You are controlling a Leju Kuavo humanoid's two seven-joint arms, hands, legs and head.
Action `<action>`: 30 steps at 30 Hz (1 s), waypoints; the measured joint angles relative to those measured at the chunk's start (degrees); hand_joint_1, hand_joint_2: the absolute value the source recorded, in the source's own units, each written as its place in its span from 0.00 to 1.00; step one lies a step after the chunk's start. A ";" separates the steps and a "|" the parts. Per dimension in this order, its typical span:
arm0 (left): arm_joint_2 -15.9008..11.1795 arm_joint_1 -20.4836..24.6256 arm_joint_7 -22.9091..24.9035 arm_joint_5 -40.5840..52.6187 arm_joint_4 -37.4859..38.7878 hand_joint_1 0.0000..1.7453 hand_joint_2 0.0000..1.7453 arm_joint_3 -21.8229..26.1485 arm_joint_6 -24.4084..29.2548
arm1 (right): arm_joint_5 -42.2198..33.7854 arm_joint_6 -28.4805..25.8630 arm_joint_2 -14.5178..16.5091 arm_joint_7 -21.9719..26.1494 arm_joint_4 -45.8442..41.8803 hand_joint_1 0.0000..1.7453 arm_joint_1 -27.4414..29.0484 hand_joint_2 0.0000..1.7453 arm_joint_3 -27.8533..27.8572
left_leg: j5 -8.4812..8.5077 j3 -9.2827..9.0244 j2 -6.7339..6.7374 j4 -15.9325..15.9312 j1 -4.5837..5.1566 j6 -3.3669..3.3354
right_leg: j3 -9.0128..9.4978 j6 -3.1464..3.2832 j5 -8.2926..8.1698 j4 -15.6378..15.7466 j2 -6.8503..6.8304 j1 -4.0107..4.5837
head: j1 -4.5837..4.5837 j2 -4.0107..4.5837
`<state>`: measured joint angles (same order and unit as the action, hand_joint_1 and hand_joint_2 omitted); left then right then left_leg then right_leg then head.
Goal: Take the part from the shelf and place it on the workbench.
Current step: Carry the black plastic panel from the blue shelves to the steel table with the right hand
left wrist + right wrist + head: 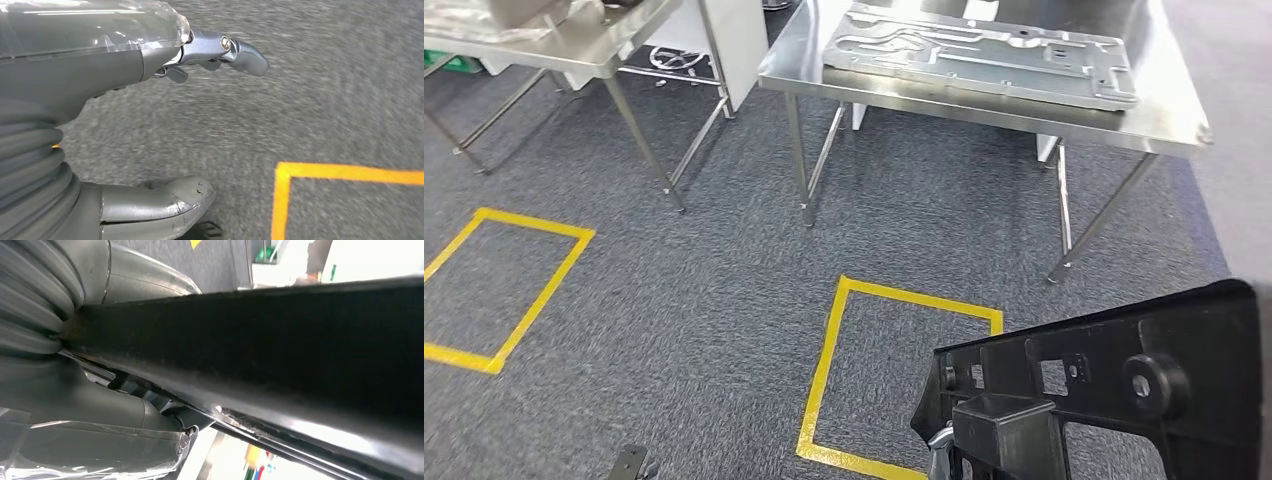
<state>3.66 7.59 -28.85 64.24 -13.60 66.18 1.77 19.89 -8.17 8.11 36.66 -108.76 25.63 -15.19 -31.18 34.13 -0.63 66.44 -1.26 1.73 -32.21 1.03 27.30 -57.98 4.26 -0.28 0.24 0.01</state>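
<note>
Carpet [724, 300] of grey weave fills the head view, marked with two yellow tape squares [899, 375]. Ahead stands a steel desk [1164, 110] carrying a flat grey metal panel [979, 50]; a second steel desk [574, 50] stands to its left, apart from it. Low at the right of this view is the black plastic part [1124, 390], a ribbed bracket with cut-outs and a round boss, raised above the floor and well short of the desk.

From the left wrist, the left hand [165, 125] hangs over the carpet with its thumb [160, 205] and fingers [235, 50] spread apart and nothing between them; a corner of yellow tape lies on the floor beside it.

From the right wrist, the part [300, 350] runs as a long dark bar across the picture, pressed against the right hand [110, 390], whose thumb [145, 280] lies on one side and darker fingers on the other, gripping it.
</note>
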 joint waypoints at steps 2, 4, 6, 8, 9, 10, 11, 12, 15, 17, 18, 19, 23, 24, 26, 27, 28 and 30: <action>0.03 0.16 -0.43 -0.03 0.00 0.00 1.00 0.00 -0.38 | 0.00 -0.10 0.00 -0.05 -0.01 1.00 0.02 1.00 -0.02 | 1.86 -2.34 -1.93 -5.41 -0.18 -0.23 | -0.44 -0.68 0.47 -1.04 1.37 -0.05 | -0.16 -0.01; 0.06 0.36 -0.71 -0.07 -0.01 0.00 1.00 0.00 -0.63 | 0.01 -0.18 0.00 -0.14 -0.02 1.00 0.14 1.00 -0.05 | 1.67 -2.72 -2.31 -6.30 0.04 -1.08 | -0.96 -1.32 0.51 -1.41 2.43 -0.01 | -0.29 -0.01; 0.23 0.58 -0.88 -0.09 -0.02 0.00 1.00 -0.02 -0.74 | 0.04 -0.24 0.00 -0.20 -0.03 1.00 0.35 1.00 -0.07 | 1.94 -2.78 -1.20 -6.45 -0.01 -1.99 | -1.25 -1.83 0.51 -1.54 2.31 -0.04 | -0.26 -0.01; 0.42 0.65 -1.05 -0.12 -0.02 0.00 1.00 -0.02 -0.91 | 0.08 -0.32 -0.02 -0.26 -0.07 1.00 0.40 1.00 -0.07 | 2.20 -2.81 -0.01 -6.78 -0.16 -2.68 | -2.64 -2.34 2.27 -4.37 -0.58 0.06 | 0.16 -0.01; 0.44 0.56 -1.14 -0.15 -0.02 0.00 1.00 -0.02 -1.01 | 0.09 -0.36 -0.03 -0.34 -0.07 1.00 0.38 1.00 -0.08 | 2.22 -2.79 0.65 -6.83 -0.10 -2.89 | -4.12 -2.56 3.94 -7.42 -2.35 0.07 | 0.39 0.00; 0.45 0.40 -1.20 -0.23 -0.03 0.00 1.00 -0.02 -1.12 | 0.08 -0.38 -0.05 -0.46 -0.08 1.00 0.35 1.00 -0.08 | 2.18 -2.75 1.39 -6.85 -0.02 -3.03 | -6.07 -2.76 5.77 -11.20 -3.38 0.00 | 0.59 0.00; 0.45 0.22 -1.22 -0.34 -0.03 0.00 1.00 -0.02 -1.20 | 0.04 -0.41 -0.06 -0.62 -0.07 1.00 0.37 1.00 -0.09 | 2.13 -2.72 2.16 -6.83 0.05 -3.10 | -7.89 -2.89 7.10 -14.72 -3.79 -0.09 | 0.61 0.00; 0.45 0.08 -1.23 -0.46 -0.03 0.00 1.00 -0.02 -1.23 | 0.01 -0.46 -0.07 -0.80 -0.05 1.00 0.44 1.00 -0.09 | 2.04 -2.74 2.84 -6.83 0.11 -3.11 | -8.99 -2.91 7.41 -16.73 -3.95 -0.14 | 0.62 0.01; 0.48 0.00 -1.44 -0.80 -0.03 0.00 1.00 -0.02 -1.46 | -0.07 -1.21 -0.07 -1.22 -0.07 1.00 0.61 1.00 -0.09 | 1.60 -3.16 4.08 -6.88 0.25 -2.89 | -5.77 -2.20 2.72 -10.20 -4.36 0.05 | 0.62 0.01; 0.75 0.05 -1.70 -0.96 -0.03 0.00 1.00 -0.02 -1.70 | -0.08 -1.94 -0.03 -1.45 -0.18 1.00 0.64 1.00 -0.09 | 1.28 -3.51 4.53 -7.07 0.33 -2.56 | -2.04 -1.32 0.58 -3.07 -5.20 0.55 | 0.58 0.00; 0.87 0.04 -1.79 -0.99 -0.03 0.00 1.00 -0.02 -1.75 | -0.08 -2.17 0.00 -1.54 -0.28 1.00 0.66 1.00 -0.08 | 1.18 -3.65 4.69 -7.20 0.30 -2.31 | -1.15 -0.90 0.53 -1.33 -5.49 0.83 | 0.60 -0.01; 1.00 0.02 -1.84 -0.98 -0.02 0.00 1.00 -0.02 -1.78 | -0.08 -2.33 0.01 -1.62 -0.38 1.00 0.69 1.00 -0.08 | 1.13 -3.80 4.84 -7.41 0.25 -2.01 | -0.97 -0.57 0.93 -0.84 -5.61 1.05 | 0.63 -0.01; 1.20 0.03 -2.03 -0.97 -0.08 0.00 1.00 -0.06 -1.82 | -0.08 -2.51 0.24 -1.72 -0.67 1.00 0.99 1.00 -0.09 | -0.13 -3.89 3.47 -5.77 0.28 -0.99 | 0.77 0.39 0.32 1.30 -4.93 0.50 | 0.52 0.00; 1.20 -0.10 -2.07 -0.97 -0.09 0.00 1.00 -0.07 -1.82 | -0.08 -2.51 0.34 -1.73 -0.71 1.00 0.97 1.00 -0.09 | -1.41 -2.57 2.44 -2.98 0.26 -0.90 | 1.40 0.49 0.24 1.69 -4.79 0.29 | 0.34 0.01; 1.10 -0.47 -2.07 -0.98 -0.10 0.00 1.00 -0.07 -1.82 | -0.10 -2.51 0.45 -1.75 -0.72 1.00 0.87 1.00 -0.09 | -4.24 1.67 1.27 4.44 0.25 -0.75 | 2.11 0.77 0.79 1.75 -4.34 0.39 | 0.05 0.00; 1.04 -0.67 -2.06 -0.98 -0.10 0.00 1.00 -0.07 -1.81 | -0.12 -2.51 0.47 -1.76 -0.71 1.00 0.90 1.00 -0.09 | -4.63 3.58 1.12 7.16 0.25 -0.66 | 2.50 0.82 1.18 1.67 -4.01 0.45 | 0.00 0.00; 0.99 -0.82 -2.06 -0.98 -0.11 0.00 1.00 -0.07 -1.81 | -0.14 -2.51 0.48 -1.77 -0.70 1.00 0.95 1.00 -0.09 | -3.83 4.74 1.09 8.09 0.25 -0.62 | 2.96 0.82 1.63 1.58 -3.67 0.50 | -0.03 -0.01; 0.97 -0.93 -2.06 -0.98 -0.11 0.00 1.00 -0.07 -1.81 | -0.15 -2.51 0.48 -1.77 -0.70 1.00 1.01 1.00 -0.09 | 1.15 4.00 1.03 3.51 0.25 -0.69 | 4.19 0.59 2.78 1.29 -3.07 0.52 | -0.03 -0.01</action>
<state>4.63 6.66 -30.91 63.25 -13.70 66.12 -0.04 19.74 -10.69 8.59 34.89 -109.46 26.64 -15.28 -30.02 38.13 0.40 69.95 -1.02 1.04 -28.02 1.62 30.08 -56.68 1.19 0.25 0.21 0.00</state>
